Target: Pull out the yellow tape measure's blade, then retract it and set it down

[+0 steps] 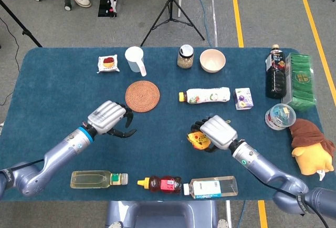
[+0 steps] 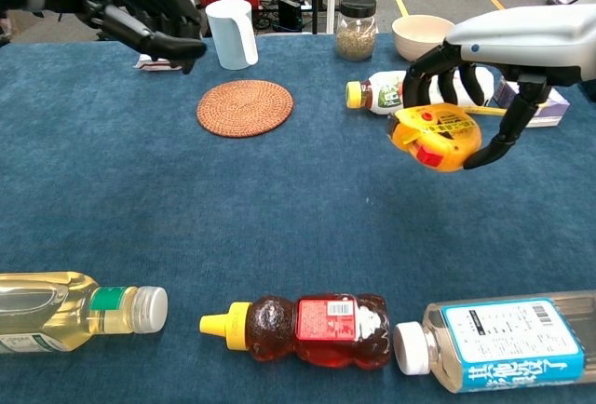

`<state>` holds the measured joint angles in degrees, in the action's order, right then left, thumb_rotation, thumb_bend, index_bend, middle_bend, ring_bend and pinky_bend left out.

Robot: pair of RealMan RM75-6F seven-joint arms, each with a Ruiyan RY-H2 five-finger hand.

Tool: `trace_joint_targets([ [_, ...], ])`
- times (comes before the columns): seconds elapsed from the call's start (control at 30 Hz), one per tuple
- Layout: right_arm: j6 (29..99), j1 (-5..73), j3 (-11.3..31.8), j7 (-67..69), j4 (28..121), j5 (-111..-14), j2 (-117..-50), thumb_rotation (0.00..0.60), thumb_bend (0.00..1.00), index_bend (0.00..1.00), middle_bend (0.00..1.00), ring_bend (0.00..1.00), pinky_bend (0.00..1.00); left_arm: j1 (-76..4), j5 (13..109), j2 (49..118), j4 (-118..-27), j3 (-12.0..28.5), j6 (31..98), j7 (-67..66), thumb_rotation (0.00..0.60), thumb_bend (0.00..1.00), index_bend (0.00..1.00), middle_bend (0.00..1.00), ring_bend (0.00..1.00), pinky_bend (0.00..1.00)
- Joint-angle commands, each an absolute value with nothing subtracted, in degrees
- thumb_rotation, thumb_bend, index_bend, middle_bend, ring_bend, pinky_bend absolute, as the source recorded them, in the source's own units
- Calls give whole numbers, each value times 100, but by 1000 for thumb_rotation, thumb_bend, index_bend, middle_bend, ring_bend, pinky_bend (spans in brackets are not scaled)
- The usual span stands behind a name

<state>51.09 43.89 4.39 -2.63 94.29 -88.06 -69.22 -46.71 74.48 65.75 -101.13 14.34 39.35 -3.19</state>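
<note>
The right hand [image 2: 475, 87] held the yellow tape measure [image 2: 436, 136] lifted clear of the bench [image 2: 298, 227], over its right half, just in front of the white bottle [image 1: 205, 95] lying on its side. Its fingers [image 2: 424, 67] curled over the top of the case with the thumb hooked under the near side. The left hand [image 1: 108, 117] hovered over the left half of the bench, near the round woven mat [image 1: 142, 95], holding nothing, its fingers loosely curved and spread.

The case looked hard, smooth and compact, probably dense for its size, so it could twist or slip in a loose hold. The blade would likely be thin, springy steel, best pinched at its end hook by the free hand. A short strip of blade already showed out of the case.
</note>
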Motion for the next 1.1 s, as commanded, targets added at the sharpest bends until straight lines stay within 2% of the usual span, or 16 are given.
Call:
trace_joint_targets([
  [0.03, 5106, 4402, 456, -284, 9470, -8781, -6942, 600, 191, 491, 508, 520, 505, -4849, 7651, 6759, -9957, 1373, 3879, -394, 282, 321, 599, 500, 439, 447],
  [0.2, 5145, 4411, 491, -326, 9532, -8751, -6968, 600, 192, 491, 508, 518, 504, -5114, 7870, 7115, -9665, 1322, 3905, -578, 282, 306, 599, 532, 471, 472],
  [0.27, 5160, 4408, 492, -339, 9559, -8748, -6967, 600, 192, 491, 508, 518, 503, -5174, 7860, 7231, -9606, 1291, 3931, -629, 279, 294, 599, 532, 440, 446],
  [0.37, 5183, 4400, 492, -327, 9579, -8742, -6973, 600, 191, 491, 508, 518, 501, -5232, 7801, 7363, -9554, 1267, 3990, -677, 282, 285, 599, 462, 287, 313],
  [0.47, 5198, 4399, 490, -308, 9588, -8746, -6985, 600, 191, 491, 508, 518, 499, -5267, 7756, 7464, -9507, 1260, 4058, -661, 281, 283, 599, 349, 157, 202],
  [0.63, 5231, 4413, 497, -244, 9627, -8786, -7025, 600, 191, 491, 507, 517, 497, -5327, 7719, 7655, -9381, 1275, 4152, -435, 284, 284, 599, 246, 35, 125],
  [0.97, 5254, 4480, 534, -115, 9555, -8838, -7189, 600, 191, 491, 508, 516, 498, -5337, 7963, 7879, -9132, 1175, 4422, -38, 298, 295, 598, 233, 10, 110],
  [1.1, 5242, 4527, 578, -38, 9525, -8826, -7235, 600, 192, 491, 507, 516, 498, -5352, 8015, 7903, -9073, 1120, 4448, 50, 324, 301, 599, 233, 10, 110],
])
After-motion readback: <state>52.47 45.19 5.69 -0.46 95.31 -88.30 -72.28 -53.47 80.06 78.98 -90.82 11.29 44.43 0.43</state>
